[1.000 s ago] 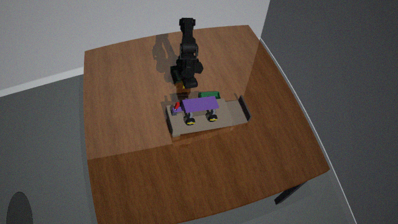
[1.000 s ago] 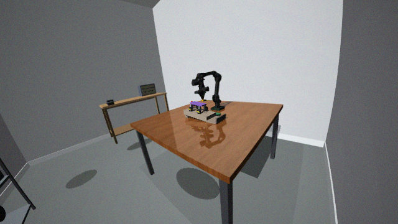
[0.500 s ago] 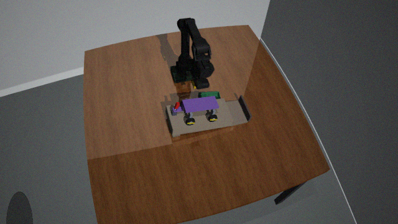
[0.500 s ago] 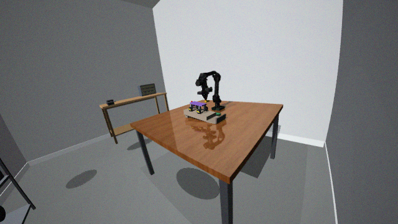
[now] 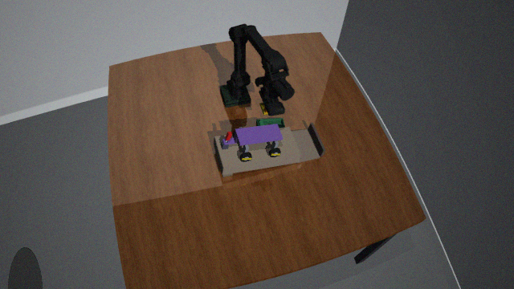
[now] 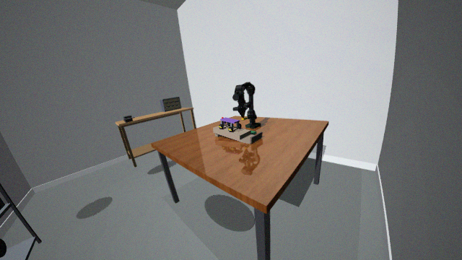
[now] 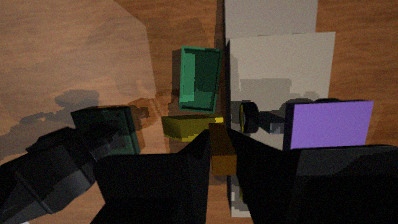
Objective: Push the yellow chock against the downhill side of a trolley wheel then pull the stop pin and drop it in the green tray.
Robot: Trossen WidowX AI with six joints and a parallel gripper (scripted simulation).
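The yellow chock (image 5: 263, 108) (image 6: 242, 118) (image 7: 186, 128) is held in the air by its orange handle (image 7: 222, 152). My gripper (image 5: 268, 108) (image 7: 217, 133) is shut on that handle, above the table behind the ramp, near the green tray (image 5: 270, 123) (image 6: 253, 132) (image 7: 200, 80). The purple-topped trolley (image 5: 259, 134) (image 6: 229, 120) (image 7: 332, 125) stands on the ramp (image 5: 299, 146) (image 7: 280, 62). The red-headed stop pin (image 5: 229, 136) (image 6: 222, 118) stands at the trolley's uphill end; it is hidden in the wrist view. The tray looks empty.
A dark end board (image 5: 316, 140) (image 6: 256, 137) stands at the ramp's low end. The arm's dark base (image 5: 234, 96) (image 6: 253, 126) (image 7: 107, 127) is on the table behind the ramp. A side shelf (image 6: 155, 115) stands away by the wall.
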